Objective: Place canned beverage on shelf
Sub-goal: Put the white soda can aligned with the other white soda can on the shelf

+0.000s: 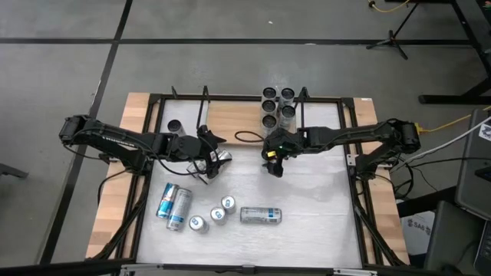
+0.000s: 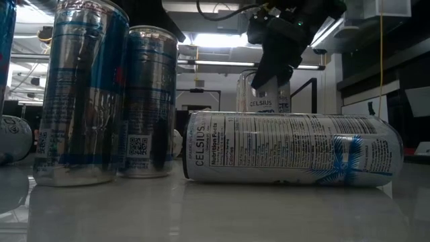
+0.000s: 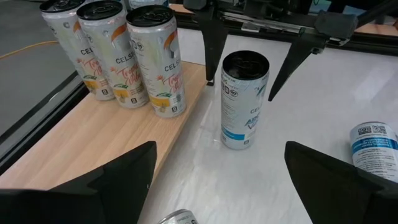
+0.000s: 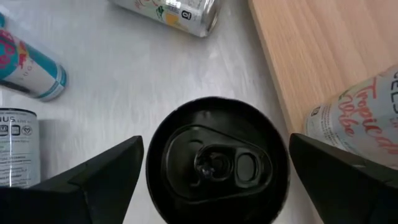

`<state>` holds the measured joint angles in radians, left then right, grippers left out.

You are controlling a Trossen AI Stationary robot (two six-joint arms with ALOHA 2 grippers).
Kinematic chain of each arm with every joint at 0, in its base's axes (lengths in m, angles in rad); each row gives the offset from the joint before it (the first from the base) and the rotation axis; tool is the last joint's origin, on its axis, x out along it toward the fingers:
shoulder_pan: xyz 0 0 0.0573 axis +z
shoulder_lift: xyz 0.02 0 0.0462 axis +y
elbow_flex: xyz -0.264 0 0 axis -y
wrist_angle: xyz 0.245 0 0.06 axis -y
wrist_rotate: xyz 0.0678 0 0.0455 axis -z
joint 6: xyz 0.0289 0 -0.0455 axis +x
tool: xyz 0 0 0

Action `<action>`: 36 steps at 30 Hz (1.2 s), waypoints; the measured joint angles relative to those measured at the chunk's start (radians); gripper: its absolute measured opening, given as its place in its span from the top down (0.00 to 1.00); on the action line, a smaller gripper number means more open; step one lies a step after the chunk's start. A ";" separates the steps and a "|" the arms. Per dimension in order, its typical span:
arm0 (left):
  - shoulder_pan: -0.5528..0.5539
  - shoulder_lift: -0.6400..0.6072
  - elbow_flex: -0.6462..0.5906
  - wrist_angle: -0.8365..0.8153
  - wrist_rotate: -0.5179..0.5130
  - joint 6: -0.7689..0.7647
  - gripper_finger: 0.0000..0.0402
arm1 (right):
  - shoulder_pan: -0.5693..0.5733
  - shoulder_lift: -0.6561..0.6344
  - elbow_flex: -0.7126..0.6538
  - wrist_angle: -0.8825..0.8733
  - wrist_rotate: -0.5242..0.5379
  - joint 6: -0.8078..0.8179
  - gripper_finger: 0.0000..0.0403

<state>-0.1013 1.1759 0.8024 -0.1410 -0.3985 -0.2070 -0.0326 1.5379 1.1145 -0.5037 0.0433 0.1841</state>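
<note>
Right gripper point(image 1: 273, 159) hovers directly over an upright can point(image 3: 243, 99) on the white table point(image 1: 322, 207), fingers spread wide either side, just beside the shelf point(image 1: 238, 119). Left gripper point(image 1: 209, 157) sits open nearby.

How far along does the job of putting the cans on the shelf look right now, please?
Done: a cluster of cans stands on the shelf. In hand: the open right gripper straddles an upright can on the table, not yet gripped. Left: loose cans near the table's front; the open left gripper waits.
</note>
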 joint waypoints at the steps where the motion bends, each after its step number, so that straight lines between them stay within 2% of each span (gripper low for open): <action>1: 0.000 0.000 0.000 0.000 0.000 0.000 0.13 | 0.000 0.000 0.000 0.000 0.000 0.000 0.03; 6: 0.000 0.000 0.000 0.000 0.000 0.000 0.13 | 0.000 0.000 0.000 0.000 0.000 0.003 0.09; 17: 0.000 0.000 0.000 0.000 0.000 0.000 0.13 | 0.000 -0.003 0.000 -0.003 -0.001 0.029 0.42; 24: 0.000 0.000 0.000 0.000 0.000 0.000 0.13 | -0.001 -0.039 -0.003 -0.037 -0.018 0.029 0.42; 36: 0.000 0.000 0.000 0.000 0.000 0.000 0.13 | -0.006 -0.214 -0.003 -0.157 -0.003 -0.037 0.39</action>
<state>-0.1013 1.1759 0.8024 -0.1410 -0.3988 -0.2070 -0.0383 1.3243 1.1118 -0.6608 0.0399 0.1474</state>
